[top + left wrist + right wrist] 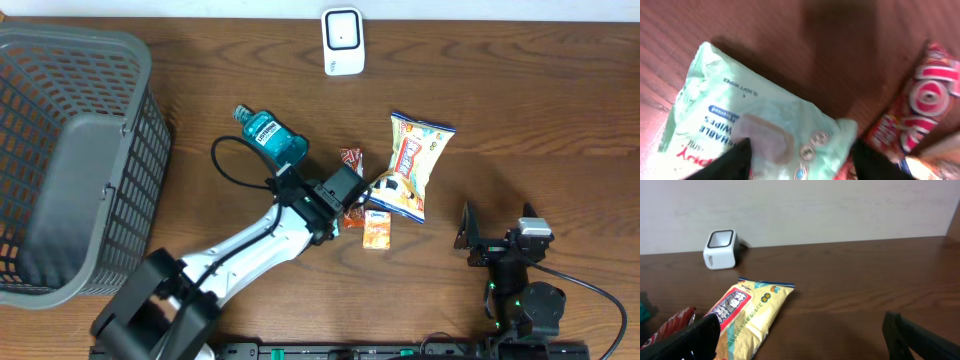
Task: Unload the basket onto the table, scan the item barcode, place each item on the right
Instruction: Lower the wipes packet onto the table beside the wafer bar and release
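Scanner (342, 40) visible overhead, right wrist; basket (140, 150) overhead only.

You're at a mock shop checkout: barcode scanner (342, 40), grey shopping basket (146, 150) and packaged snacks (415, 165) on a wooden bench (540, 100).

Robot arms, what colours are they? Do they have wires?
The left arm is white with black joints and a looping black cable. The right arm is mostly black, with tiny green lights and a trailing black cable. Both have black jaws.
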Robot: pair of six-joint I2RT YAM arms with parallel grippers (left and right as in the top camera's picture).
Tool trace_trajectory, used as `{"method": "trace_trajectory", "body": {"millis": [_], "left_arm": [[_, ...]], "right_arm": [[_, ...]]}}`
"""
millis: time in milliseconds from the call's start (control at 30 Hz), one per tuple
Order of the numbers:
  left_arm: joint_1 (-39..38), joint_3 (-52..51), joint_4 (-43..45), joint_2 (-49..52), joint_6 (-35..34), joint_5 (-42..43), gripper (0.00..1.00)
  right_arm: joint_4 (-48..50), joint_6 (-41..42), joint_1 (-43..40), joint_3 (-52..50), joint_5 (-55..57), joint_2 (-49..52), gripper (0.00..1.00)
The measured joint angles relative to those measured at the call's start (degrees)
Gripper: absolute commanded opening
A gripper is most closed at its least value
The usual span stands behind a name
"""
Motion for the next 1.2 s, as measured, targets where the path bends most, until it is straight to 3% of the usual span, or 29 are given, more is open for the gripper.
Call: {"method": "trace_trajectory", "body": {"millis": [33,100,133,400,800,1200], "left_arm": [[0.04,0.02,-0.02,-0.96,1.25,-0.02,0.32],[0.04,0.02,-0.11,-4.31,4.52,-0.11,0.11],[0.04,0.04,-0.39,-6.58,5.95,-0.35,0.08],[0.04,0.85,-7.34,-13.64,10.60,-2.64,0.07],[0.04,-4.66,-7.39,-3.41,7.82,0.59,0.07],[-0.02,-3.74,-0.98,5.77,7.34,5.03,0.07]], "right_arm": [[0.00,0.00,0.00,0.00,0.00,0.00,0.99],[0.00,0.00,0.00,0.00,-0.02,0.00,0.99],[0.00,0.02,0.00,0.00,0.00,0.00,0.99],[0.00,0.00,0.00,0.00,-0.02,0.00,0.99],[0.00,0.00,0.00,0.00,-0.02,0.00,0.99],[0.00,0.00,0.00,0.00,-0.02,0.00,0.99]]}}
